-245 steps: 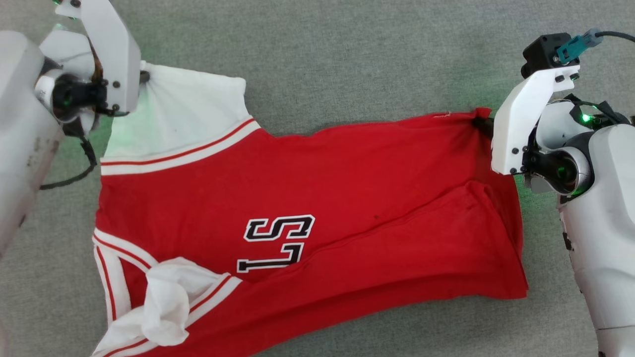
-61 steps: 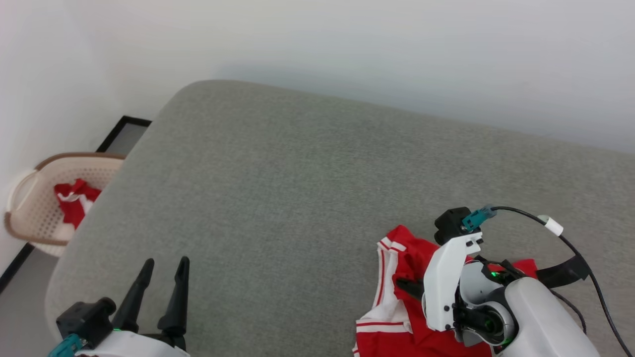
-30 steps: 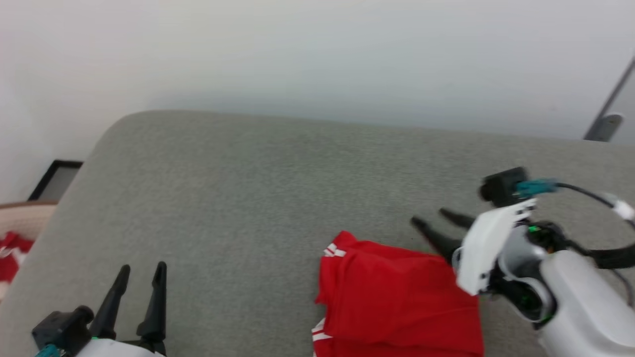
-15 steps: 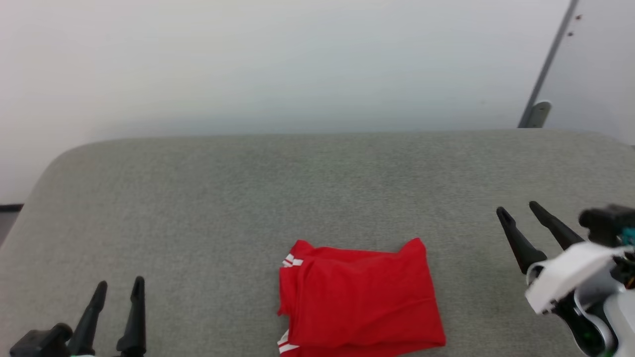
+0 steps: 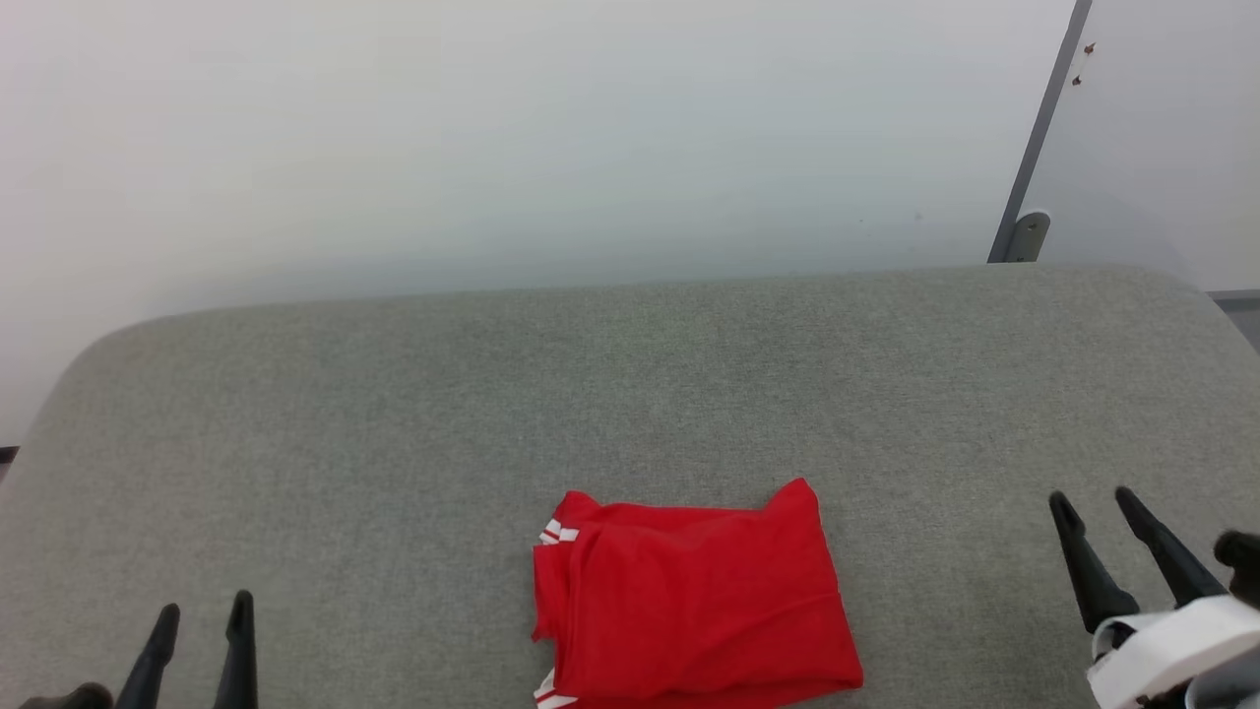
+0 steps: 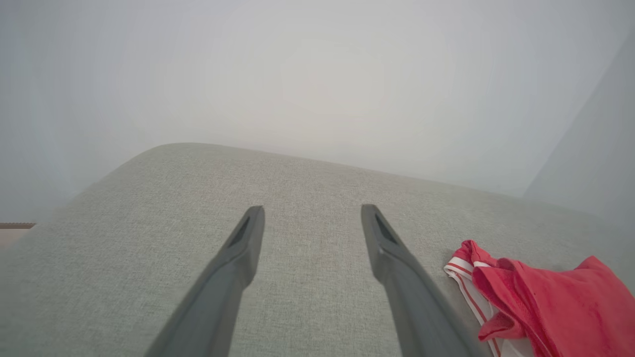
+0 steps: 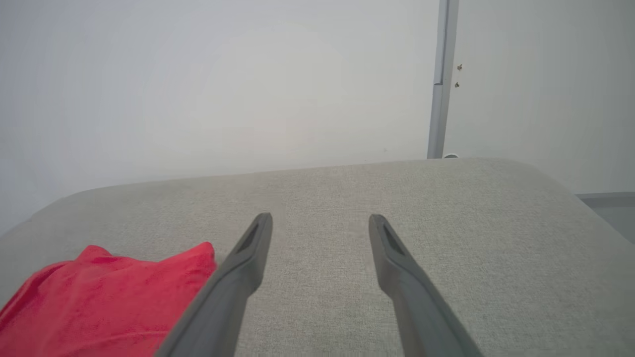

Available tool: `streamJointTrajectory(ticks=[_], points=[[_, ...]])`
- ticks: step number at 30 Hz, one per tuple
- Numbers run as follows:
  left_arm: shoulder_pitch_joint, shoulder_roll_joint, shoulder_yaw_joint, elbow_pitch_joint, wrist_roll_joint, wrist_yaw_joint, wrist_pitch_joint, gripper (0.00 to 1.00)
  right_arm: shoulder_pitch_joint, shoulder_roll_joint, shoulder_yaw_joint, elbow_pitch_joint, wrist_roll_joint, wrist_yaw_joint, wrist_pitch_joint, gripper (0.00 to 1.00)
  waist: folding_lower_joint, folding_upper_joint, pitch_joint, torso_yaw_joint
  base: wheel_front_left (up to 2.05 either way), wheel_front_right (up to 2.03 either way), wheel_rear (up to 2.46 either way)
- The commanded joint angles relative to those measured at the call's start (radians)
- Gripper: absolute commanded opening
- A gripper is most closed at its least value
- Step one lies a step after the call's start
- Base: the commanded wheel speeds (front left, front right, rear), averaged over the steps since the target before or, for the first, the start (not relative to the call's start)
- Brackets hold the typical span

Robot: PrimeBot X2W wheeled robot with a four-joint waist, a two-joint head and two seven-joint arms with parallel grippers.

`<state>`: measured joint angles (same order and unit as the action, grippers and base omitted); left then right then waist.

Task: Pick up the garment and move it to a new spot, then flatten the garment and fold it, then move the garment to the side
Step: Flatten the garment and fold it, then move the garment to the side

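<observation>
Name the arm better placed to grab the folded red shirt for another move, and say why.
Right, probably. The right gripper stands open and nearer the folded garment than the left gripper, which is also open but farther off. Neither touches the cloth.

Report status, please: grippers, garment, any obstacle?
Left gripper open, empty. Right gripper open, empty. Garment folded, lying on grey cushion. No obstacle seen.

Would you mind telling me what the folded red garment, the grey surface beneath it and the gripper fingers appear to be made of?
Garment: soft knit cloth, perhaps cotton jersey, matte; it lies in limp, rumpled folds. Grey surface: woven upholstery fabric, likely padded; fine weave, rounded edges. Gripper fingers: smooth dark matte plastic or rubber; which, I cannot tell.
</observation>
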<state>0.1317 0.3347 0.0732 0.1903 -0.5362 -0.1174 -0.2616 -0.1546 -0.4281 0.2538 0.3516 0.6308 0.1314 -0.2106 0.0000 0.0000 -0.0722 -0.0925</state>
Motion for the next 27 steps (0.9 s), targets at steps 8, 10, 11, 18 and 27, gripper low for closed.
streamJointTrajectory(ticks=[8,10,11,18,27], points=[[0.005,-0.008,0.019,0.002,0.022,-0.011,-0.004,1.00,0.051,0.014,-0.037,0.007,-0.016,-0.002,-0.026,1.00,0.0000,0.0000,0.002,0.007,0.00,0.00,0.00],[0.002,-0.010,0.021,-0.001,0.023,-0.013,-0.004,1.00,0.051,0.016,-0.040,0.007,-0.021,-0.002,-0.029,1.00,0.0000,0.0000,0.001,0.009,0.00,0.00,0.00],[0.003,-0.010,0.021,-0.001,0.025,-0.013,-0.004,1.00,0.055,0.017,-0.041,0.007,-0.024,-0.002,-0.029,1.00,0.0000,0.0000,0.001,0.009,0.00,0.00,0.00],[0.006,-0.014,0.017,-0.004,0.027,-0.013,-0.004,1.00,0.066,0.024,-0.045,0.003,-0.035,-0.002,-0.026,1.00,0.0000,0.0000,0.002,0.014,0.00,0.00,0.00],[-0.004,-0.005,-0.005,-0.009,0.022,-0.013,-0.004,1.00,0.071,0.037,-0.044,-0.007,-0.046,-0.002,-0.005,1.00,0.0000,0.0000,0.006,0.043,0.00,0.00,0.00]])
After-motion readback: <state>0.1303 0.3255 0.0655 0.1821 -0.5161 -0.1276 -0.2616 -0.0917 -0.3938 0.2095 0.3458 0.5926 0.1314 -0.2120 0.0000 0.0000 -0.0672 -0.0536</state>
